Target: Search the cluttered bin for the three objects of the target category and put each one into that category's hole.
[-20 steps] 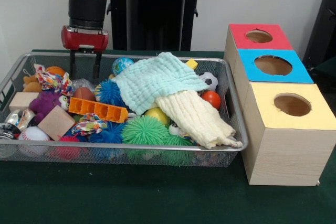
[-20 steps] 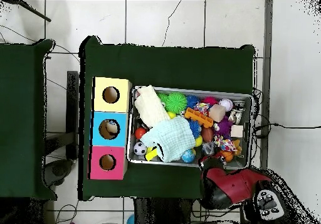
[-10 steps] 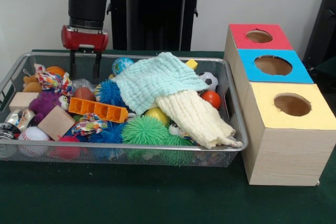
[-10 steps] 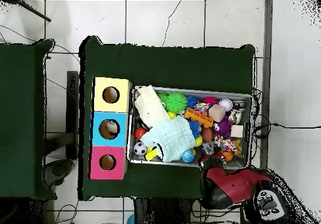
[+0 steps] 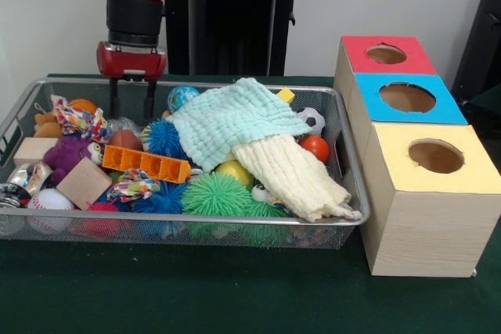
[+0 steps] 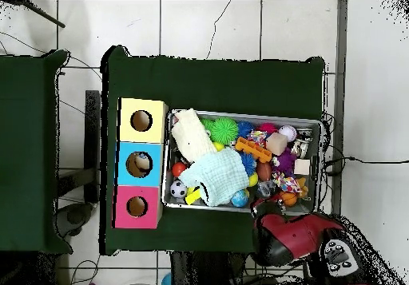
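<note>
Dark green cloth covers the worktop (image 5: 235, 303), which carries a wire mesh bin (image 5: 344, 154) and, just beside the bin's end, a row of three wooden boxes with round holes on top: a red box (image 5: 368, 64), a blue box (image 5: 438, 111) and a yellow box (image 5: 470, 177).

Clutter fills the bin. Across its middle a mint green cloth (image 5: 235, 119) lies on top of a cream cloth (image 5: 293, 174) that trails toward the bin's front rim near the boxes. An orange ball (image 5: 315, 147) and a small soccer ball (image 5: 311, 119) sit beside the cloths at the end nearest the boxes. A spiky green ball (image 5: 217, 193) lies by the front rim, a spiky blue ball (image 5: 164, 137) and an orange plastic block (image 5: 146, 163) nearer the middle. A wooden cube (image 5: 84, 183), a purple plush toy (image 5: 65, 154) and a baseball (image 5: 48, 199) crowd the end away from the boxes.

The red and black arm's hand (image 5: 131, 98) hangs at the bin's back rim, its two dark fingers (image 5: 114, 98) apart, released, gripping nothing, above the toys below it.
</note>
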